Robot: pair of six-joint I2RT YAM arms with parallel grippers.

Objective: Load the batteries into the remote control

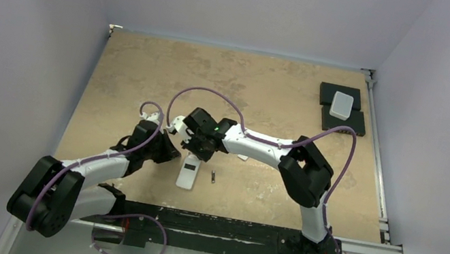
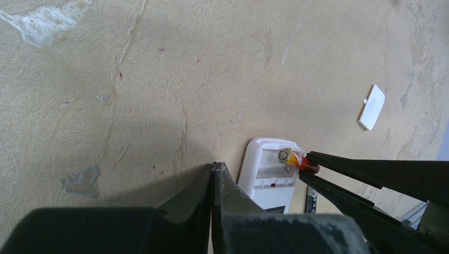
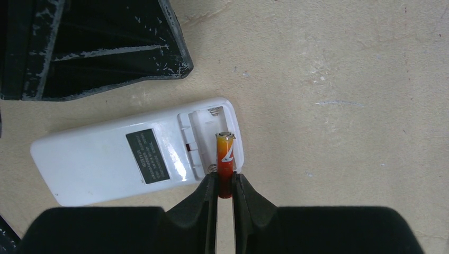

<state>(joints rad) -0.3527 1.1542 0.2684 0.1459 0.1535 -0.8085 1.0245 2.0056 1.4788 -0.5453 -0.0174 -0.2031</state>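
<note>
On the table point(image 1: 269, 93), the remote control point(image 3: 132, 159) is laid face down near the arms, its battery bay point(image 3: 206, 135) uncovered. The left fingers point(image 2: 206, 180) are pressed together, empty, just left of it. One battery point(image 3: 225, 156) is pinched by the right fingers point(image 3: 209, 190) at the bay; the other battery point(image 1: 213, 177) is seen just right of the remote. Seating is judged under way: the raised end must next be pressed flat.

Left claw point(image 2: 213, 168) closed, right claw point(image 3: 225, 182) clamped.

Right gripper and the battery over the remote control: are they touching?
Touching. The right wrist view shows the right gripper closed on the battery, both sides pressing its dark end with no gap.
</note>
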